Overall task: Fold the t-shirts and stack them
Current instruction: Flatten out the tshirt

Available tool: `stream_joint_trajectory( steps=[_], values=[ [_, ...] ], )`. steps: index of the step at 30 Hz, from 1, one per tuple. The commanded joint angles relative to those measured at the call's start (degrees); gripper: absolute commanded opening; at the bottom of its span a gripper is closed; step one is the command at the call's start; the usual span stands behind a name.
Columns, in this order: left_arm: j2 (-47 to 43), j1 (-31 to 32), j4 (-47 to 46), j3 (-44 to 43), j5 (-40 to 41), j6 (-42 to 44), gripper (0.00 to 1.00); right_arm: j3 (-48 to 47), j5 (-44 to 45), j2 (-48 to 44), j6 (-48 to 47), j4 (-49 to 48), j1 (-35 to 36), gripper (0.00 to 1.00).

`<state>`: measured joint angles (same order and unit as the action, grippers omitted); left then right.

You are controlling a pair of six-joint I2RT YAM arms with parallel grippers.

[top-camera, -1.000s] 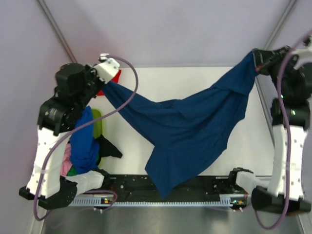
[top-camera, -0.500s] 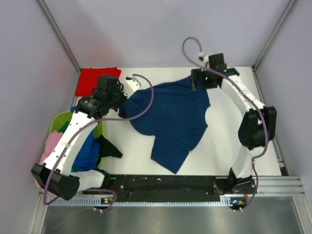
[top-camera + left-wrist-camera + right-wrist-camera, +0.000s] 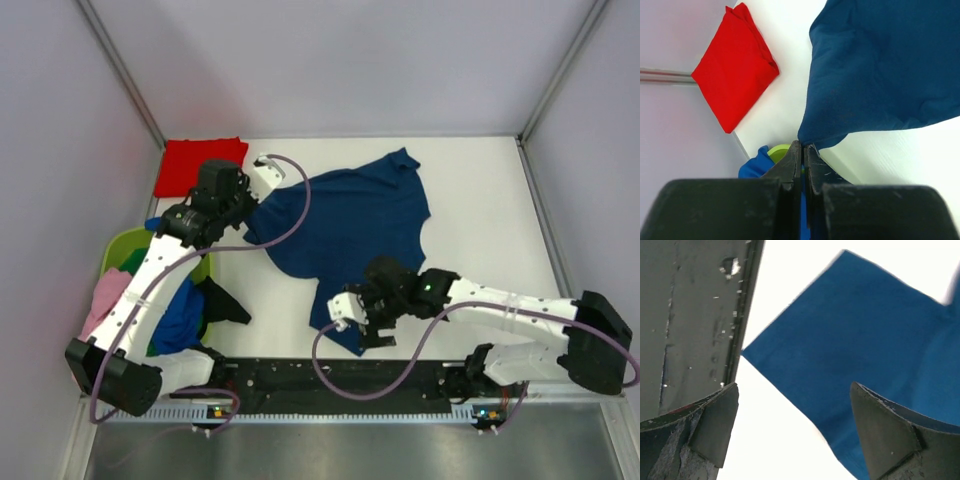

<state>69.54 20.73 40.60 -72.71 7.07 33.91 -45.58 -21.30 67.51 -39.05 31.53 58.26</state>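
A navy blue t-shirt [image 3: 350,225] lies spread across the middle of the table, its lower corner pointing at the near edge. My left gripper [image 3: 250,205] is shut on the shirt's left edge; in the left wrist view the cloth [image 3: 880,70] runs right into the closed tips [image 3: 803,146]. My right gripper [image 3: 352,325] hovers open over the shirt's near corner [image 3: 860,350], with nothing between its fingers [image 3: 794,387]. A folded red t-shirt [image 3: 200,165] sits at the far left corner [image 3: 735,70].
A lime green basket [image 3: 128,248] stands at the left edge, holding a pink shirt [image 3: 105,295], a royal blue shirt [image 3: 180,305] and other clothes. A dark cloth [image 3: 225,300] lies beside it. The black base rail [image 3: 340,378] runs along the near edge [image 3: 695,315].
My right gripper opened and let go of the shirt's far right corner, then swung down to the near corner. The shirt dropped from stretched in the air to lying on the table.
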Motion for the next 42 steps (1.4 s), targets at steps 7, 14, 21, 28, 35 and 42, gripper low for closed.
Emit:
stream_joint_trajectory(
  steps=[7, 14, 21, 28, 35, 42],
  values=[
    [-3.2, -1.2, -3.6, 0.9, 1.1, -0.8, 0.00, 1.4, 2.9, 17.6, -4.5, -8.2, 9.1, 0.82],
    [-2.8, -1.8, -3.8, -0.1, 2.7, -0.1, 0.00, 1.5, 7.9, 21.2, -2.8, -9.4, 9.1, 0.31],
    [-3.1, -2.7, -1.8, -3.9, 4.0, 0.6, 0.00, -2.4, 20.8, 7.7, 3.2, -8.7, 3.5, 0.00],
    [-2.7, -2.8, 2.3, -13.4, 3.2, 2.6, 0.00, -15.9, 42.5, -11.3, 4.8, -8.2, -6.1, 0.00],
    [-3.4, -2.8, 9.2, -27.5, 2.3, 4.6, 0.00, -39.4, 51.4, -14.9, 5.5, 1.6, -9.1, 0.00],
    [-8.4, -2.8, 19.9, -36.8, 2.3, 6.8, 0.00, -59.5, 46.9, -18.2, 13.0, 13.5, -9.2, 0.00]
  ],
)
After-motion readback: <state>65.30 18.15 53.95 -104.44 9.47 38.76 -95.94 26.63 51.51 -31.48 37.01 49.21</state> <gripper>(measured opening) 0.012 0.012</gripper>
